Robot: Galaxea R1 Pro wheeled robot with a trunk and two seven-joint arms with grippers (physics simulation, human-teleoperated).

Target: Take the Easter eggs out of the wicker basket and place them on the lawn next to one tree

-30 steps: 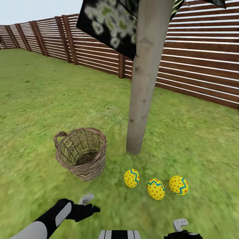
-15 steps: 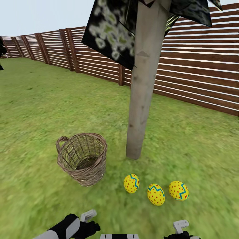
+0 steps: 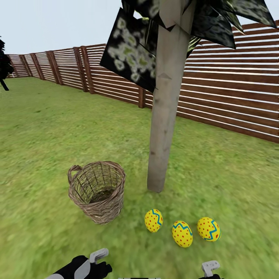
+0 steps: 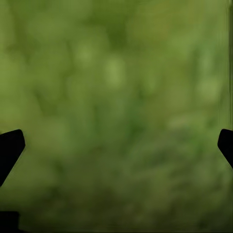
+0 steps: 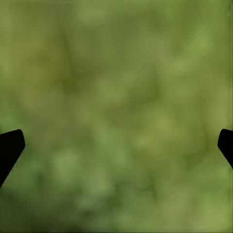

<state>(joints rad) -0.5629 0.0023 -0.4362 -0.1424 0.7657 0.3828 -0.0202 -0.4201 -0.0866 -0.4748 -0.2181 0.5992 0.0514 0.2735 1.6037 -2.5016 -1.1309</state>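
Head view: wicker basket empty, 3 Easter eggs on lawn nr tree.

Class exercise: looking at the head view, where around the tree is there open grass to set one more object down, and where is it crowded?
Open lawn stretches left of the wicker basket toward the fence, and right of the tree trunk. It is crowded in front of the trunk, where three Easter eggs lie in a row; only a narrow strip separates basket and trunk.

Wicker basket: open-woven, rough; Easter eggs: smooth, painted. Tree trunk matt, pale. Fence: slatted wood.
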